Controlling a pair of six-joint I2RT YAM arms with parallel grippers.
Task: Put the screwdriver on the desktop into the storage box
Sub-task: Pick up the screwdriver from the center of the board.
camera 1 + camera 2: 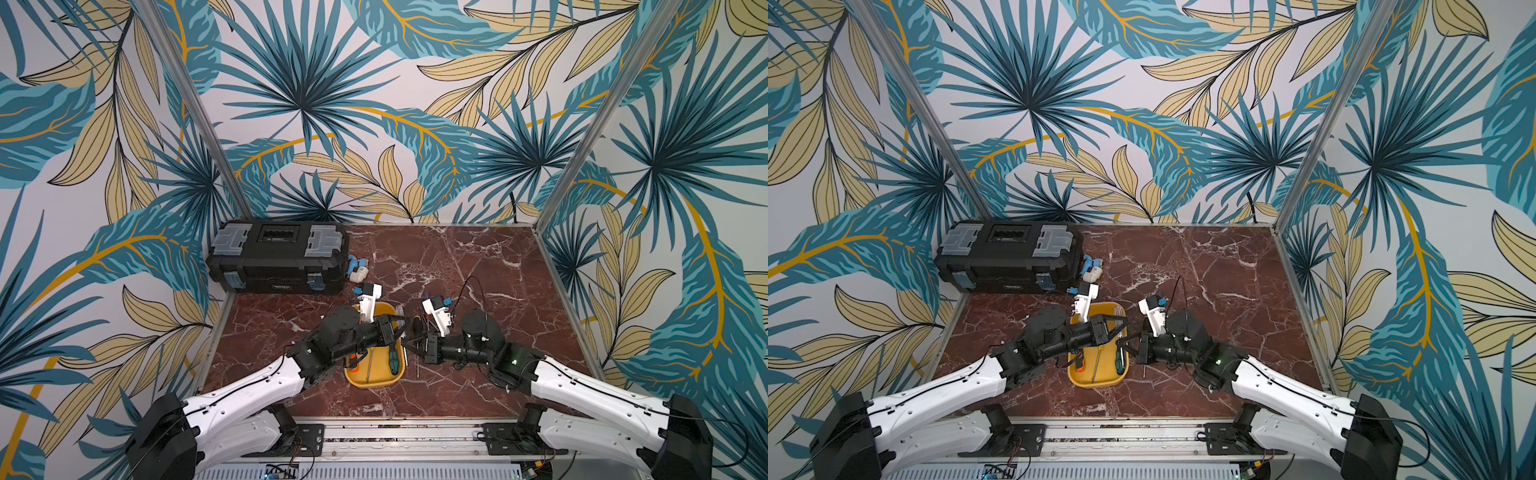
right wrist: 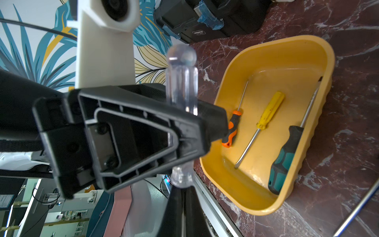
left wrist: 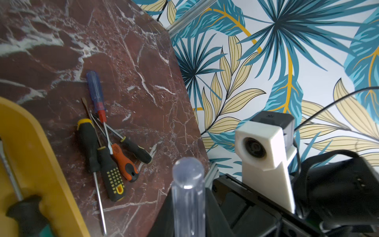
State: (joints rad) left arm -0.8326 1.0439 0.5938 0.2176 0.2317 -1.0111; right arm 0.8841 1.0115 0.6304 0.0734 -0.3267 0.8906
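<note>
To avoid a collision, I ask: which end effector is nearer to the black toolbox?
Left. The left end effector hovers over the yellow storage box, in front of the black toolbox; the right end effector is beside that box's rim, farther from the toolbox.

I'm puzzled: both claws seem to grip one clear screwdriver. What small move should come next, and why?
Probably the right gripper should let go: the left gripper also clamps the clear screwdriver and hangs by the yellow tray, so it could drop it in.
</note>
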